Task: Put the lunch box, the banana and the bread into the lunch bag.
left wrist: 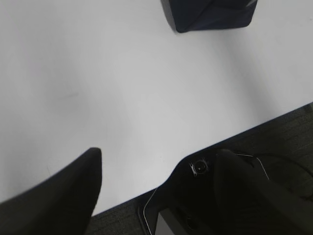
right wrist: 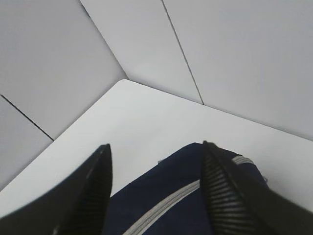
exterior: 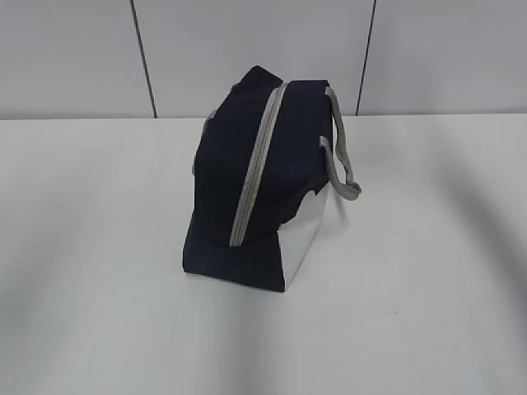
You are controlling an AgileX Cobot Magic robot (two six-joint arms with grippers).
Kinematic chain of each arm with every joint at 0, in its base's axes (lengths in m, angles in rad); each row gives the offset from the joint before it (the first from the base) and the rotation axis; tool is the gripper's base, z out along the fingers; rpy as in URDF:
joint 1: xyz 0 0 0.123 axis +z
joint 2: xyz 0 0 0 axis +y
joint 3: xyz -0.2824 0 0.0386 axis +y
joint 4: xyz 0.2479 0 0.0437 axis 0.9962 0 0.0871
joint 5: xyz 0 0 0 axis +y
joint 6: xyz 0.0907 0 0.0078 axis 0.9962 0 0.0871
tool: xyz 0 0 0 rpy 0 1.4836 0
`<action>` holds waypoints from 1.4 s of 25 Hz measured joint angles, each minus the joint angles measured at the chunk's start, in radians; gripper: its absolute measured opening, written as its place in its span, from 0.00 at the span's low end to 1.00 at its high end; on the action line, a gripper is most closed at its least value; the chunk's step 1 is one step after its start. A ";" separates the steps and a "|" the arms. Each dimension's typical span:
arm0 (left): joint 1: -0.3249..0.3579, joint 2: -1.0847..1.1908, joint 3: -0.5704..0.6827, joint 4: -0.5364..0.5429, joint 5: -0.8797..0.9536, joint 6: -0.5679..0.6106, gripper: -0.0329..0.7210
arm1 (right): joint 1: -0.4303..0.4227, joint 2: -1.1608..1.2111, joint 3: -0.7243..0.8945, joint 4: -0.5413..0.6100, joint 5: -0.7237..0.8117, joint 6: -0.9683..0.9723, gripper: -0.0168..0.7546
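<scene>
The navy lunch bag (exterior: 255, 177) stands alone in the middle of the white table (exterior: 99, 247), its grey zipper shut, grey strap handles hanging on its right side. The lunch box, the banana and the bread are out of view. Neither arm shows in the exterior view. In the right wrist view my right gripper (right wrist: 155, 147) is open and empty, hovering over the bag's top (right wrist: 171, 196) with the zipper between its fingers. In the left wrist view my left gripper (left wrist: 156, 152) is open and empty above the table's near edge, with a corner of the bag (left wrist: 210, 17) far ahead.
A grey panelled wall (exterior: 247, 49) stands behind the table. In the left wrist view a dark device with a small lens (left wrist: 199, 167) sits below the table's front edge, over dark floor (left wrist: 288, 132). The table's far corner (right wrist: 122, 83) shows in the right wrist view.
</scene>
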 joint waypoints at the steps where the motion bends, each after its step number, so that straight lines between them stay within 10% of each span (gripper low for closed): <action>1: 0.000 -0.030 0.027 0.000 0.008 -0.012 0.69 | 0.000 -0.009 0.002 0.000 -0.002 0.000 0.57; 19: 0.000 -0.524 0.329 0.007 0.017 -0.070 0.69 | 0.032 -0.288 0.537 0.014 0.452 -0.174 0.57; 35: 0.000 -0.606 0.331 0.068 0.011 -0.072 0.52 | 0.292 -0.539 0.892 0.045 0.825 -0.423 0.57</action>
